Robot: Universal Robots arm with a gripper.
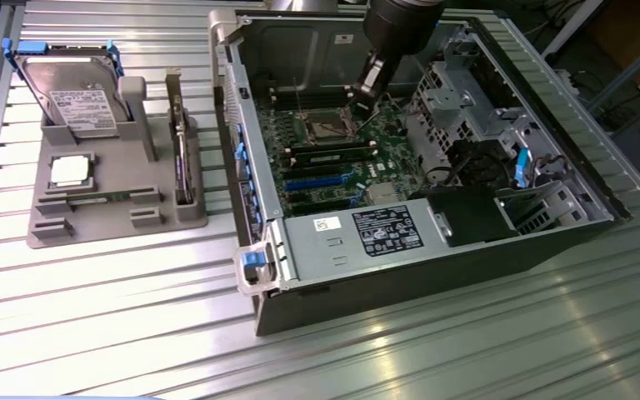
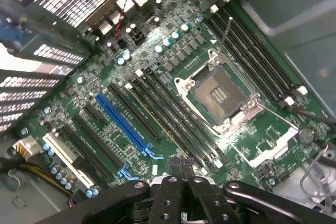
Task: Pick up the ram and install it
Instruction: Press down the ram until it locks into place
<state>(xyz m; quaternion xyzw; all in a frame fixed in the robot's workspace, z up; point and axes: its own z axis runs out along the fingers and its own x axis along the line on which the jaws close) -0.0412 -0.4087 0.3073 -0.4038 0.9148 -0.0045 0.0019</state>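
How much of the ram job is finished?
It looks nearly done: the ram seems to sit in a slot on the motherboard. In hand: the gripper is shut just above those slots, holding nothing I can see. Left: I cannot tell whether the stick is fully clicked in.

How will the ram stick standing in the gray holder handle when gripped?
The ram stick looks thin and flat, so probably stiff and light. Standing on its narrow edge, it likely tips once free of the gray holder.

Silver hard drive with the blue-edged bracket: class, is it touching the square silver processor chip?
Apart. The exterior view shows a strip of grey holder between the upright silver hard drive and the flat-lying silver processor chip.
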